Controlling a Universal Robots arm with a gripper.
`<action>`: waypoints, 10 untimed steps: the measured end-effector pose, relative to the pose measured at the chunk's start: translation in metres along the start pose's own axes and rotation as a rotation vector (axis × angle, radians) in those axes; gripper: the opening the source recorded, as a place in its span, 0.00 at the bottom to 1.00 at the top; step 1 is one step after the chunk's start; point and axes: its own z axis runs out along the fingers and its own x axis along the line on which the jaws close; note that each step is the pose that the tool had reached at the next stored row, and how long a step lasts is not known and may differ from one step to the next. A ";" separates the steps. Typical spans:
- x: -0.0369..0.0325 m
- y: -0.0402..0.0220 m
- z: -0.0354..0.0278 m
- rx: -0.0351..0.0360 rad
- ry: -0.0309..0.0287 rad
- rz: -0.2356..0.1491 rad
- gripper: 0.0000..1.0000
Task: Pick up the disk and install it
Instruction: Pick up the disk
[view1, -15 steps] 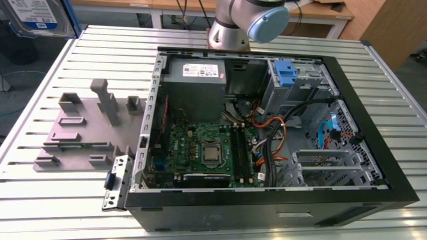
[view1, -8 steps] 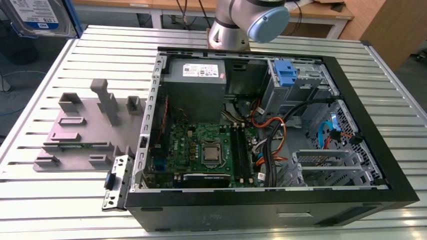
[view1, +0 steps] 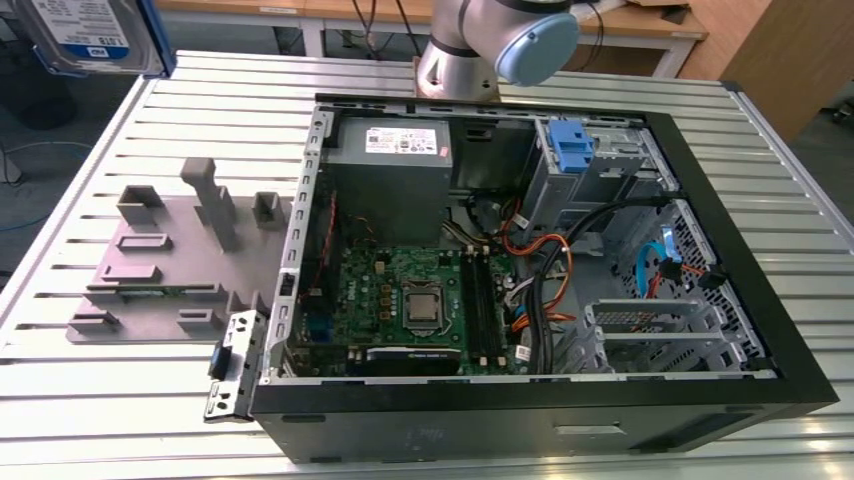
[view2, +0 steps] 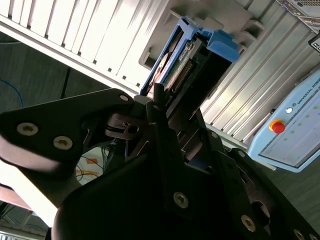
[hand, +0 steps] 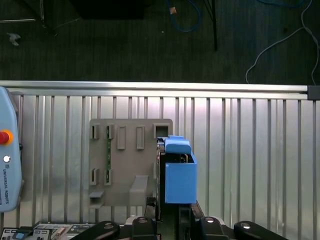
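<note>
within the pincer (view2: 165, 107), disk (view2: 184, 62) lengthwise straight outward

Exterior view: high, tilted down on the case (view1: 534, 430) and table (view1: 80, 400), mid-range. First wrist view: straight down on the table from well above. Second wrist view: close along my fingers (view2: 167, 150). Disk (hand: 180, 182) in both wrist views.

1. The disk (view1: 94, 30): silver-grey face, white-and-blue label, blue rails noted.
2. The table (view1: 80, 400): silver metal, ribbed with parallel slats.
3. The fixture plate (view1: 160, 265): dull grey-mauve recorded.
4. The computer case (view1: 534, 420): black shell; green motherboard (view1: 400, 290); orange cables (view1: 541, 245) observed.
5. The bracket (view1: 571, 150): bright blue.
6. The pendant (view2: 290, 135): pale blue; red button (view2: 276, 126) on yellow.
</note>
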 end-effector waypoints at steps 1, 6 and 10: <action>0.0000 -0.0014 0.0000 0.0000 0.0000 0.000 0.35; 0.0000 -0.0097 -0.0001 0.0001 -0.0007 0.000 0.35; 0.0000 -0.0181 -0.0002 0.0000 -0.0016 0.000 0.35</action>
